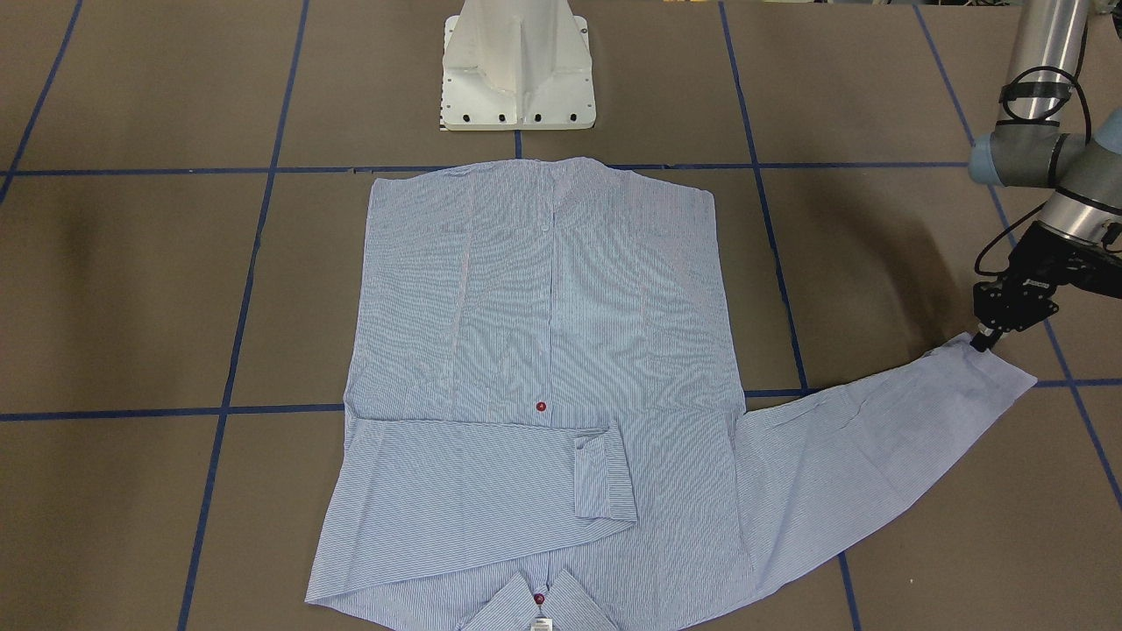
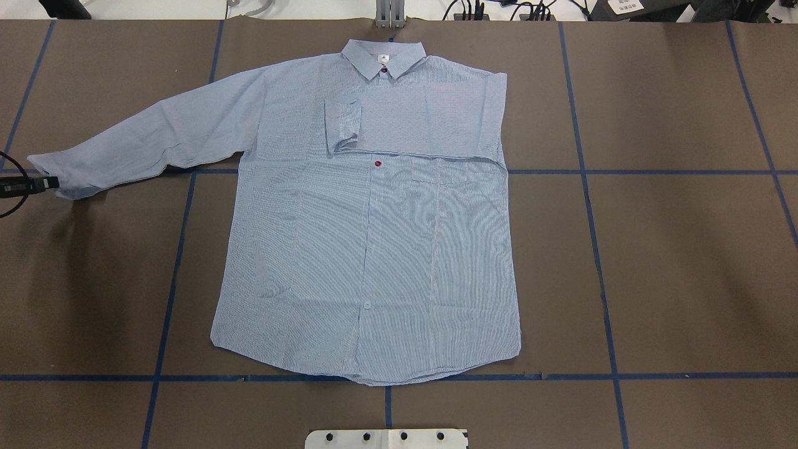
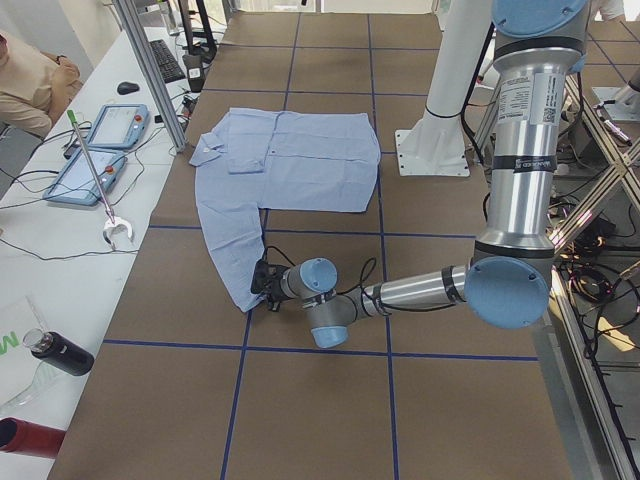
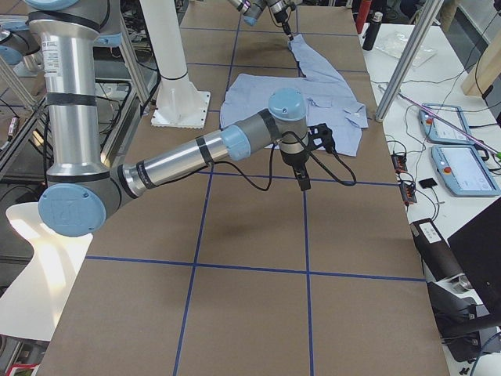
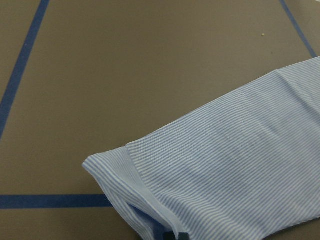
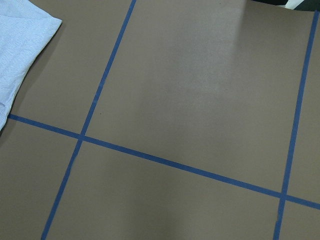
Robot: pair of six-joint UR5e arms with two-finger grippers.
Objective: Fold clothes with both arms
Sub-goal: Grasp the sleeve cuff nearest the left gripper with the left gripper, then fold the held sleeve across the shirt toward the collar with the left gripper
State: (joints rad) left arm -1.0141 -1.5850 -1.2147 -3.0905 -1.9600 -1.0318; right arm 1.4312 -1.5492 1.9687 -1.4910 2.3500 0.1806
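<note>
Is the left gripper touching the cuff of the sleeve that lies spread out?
Touching. In the front-facing view the tips of the left gripper meet the cuff at its edge, with no gap.

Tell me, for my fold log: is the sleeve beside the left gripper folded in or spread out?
Spread out: the sleeve lies extended sideways, cuff at the left gripper.

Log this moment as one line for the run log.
shirt: flat, folded sleeve across chest | left gripper: pinching outstretched sleeve cuff | right gripper: over bare table, state unclear
</note>
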